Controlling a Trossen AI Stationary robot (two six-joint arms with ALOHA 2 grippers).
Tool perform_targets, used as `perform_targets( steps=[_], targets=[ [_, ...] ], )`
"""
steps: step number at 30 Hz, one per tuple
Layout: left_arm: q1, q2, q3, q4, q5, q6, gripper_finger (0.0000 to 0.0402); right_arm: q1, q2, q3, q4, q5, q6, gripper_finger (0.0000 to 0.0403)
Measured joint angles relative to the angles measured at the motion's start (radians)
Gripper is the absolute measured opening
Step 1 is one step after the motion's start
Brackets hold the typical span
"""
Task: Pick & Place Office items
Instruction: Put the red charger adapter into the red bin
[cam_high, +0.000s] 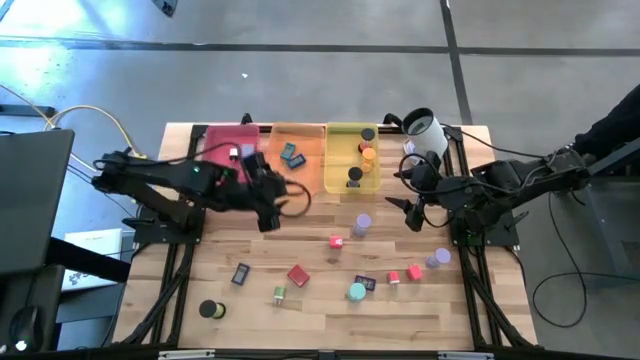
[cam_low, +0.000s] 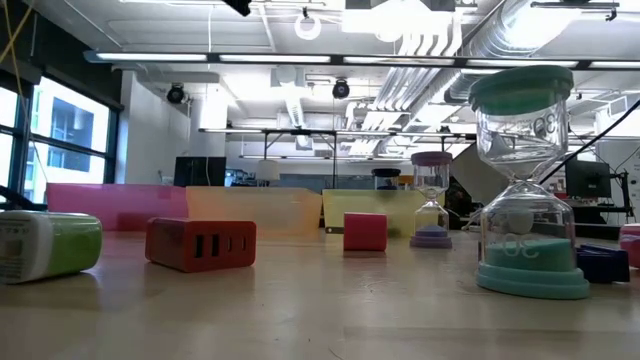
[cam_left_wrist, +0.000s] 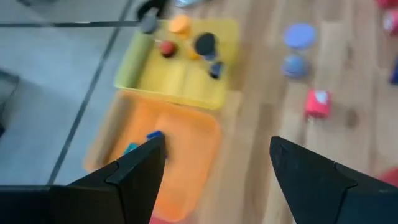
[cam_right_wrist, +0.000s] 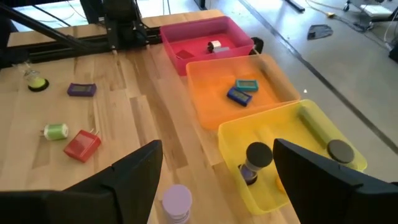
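Observation:
Office items lie scattered on the wooden table's near half: a purple hourglass (cam_high: 362, 224), a red cube (cam_high: 336, 241), a red block (cam_high: 298, 275), a dark blue rectangle (cam_high: 241, 273), a teal hourglass (cam_high: 357, 291) and others. More items lie in the pink (cam_high: 228, 140), orange (cam_high: 297, 158) and yellow (cam_high: 350, 165) trays at the far edge. My left gripper (cam_high: 275, 205) hangs open above the table by the orange tray's near edge (cam_left_wrist: 186, 186), holding nothing. My right gripper (cam_high: 405, 212) hangs open near the yellow tray (cam_right_wrist: 292, 143), above the purple hourglass (cam_right_wrist: 176, 200), also holding nothing.
A white rounded device with a black top (cam_high: 425, 130) stands at the far right corner. The three trays stand side by side along the far edge. Bare wood lies between the trays and the scattered items. Only the tip of my left gripper shows in the low view.

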Motion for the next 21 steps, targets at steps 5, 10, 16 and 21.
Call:
perform_targets(
  steps=[5,10,16,21],
  targets=[
    [-0.057,0.042,0.0,0.011,0.074,-0.012,0.028,0.0,0.0,0.0,-0.007,-0.015,0.01,0.0295],
    [-0.092,0.053,0.0,0.076,0.274,-0.205,0.028,0.0,0.0,0.0,-0.008,-0.018,0.01,0.0295],
    [-0.118,0.052,0.0,0.102,0.532,-0.298,0.028,0.0,0.0,0.0,-0.008,-0.019,0.007,0.0295],
    [-0.135,0.068,-0.001,0.161,0.627,-0.303,0.028,0.0,0.0,0.0,-0.015,-0.051,0.003,0.0295]
  ],
)
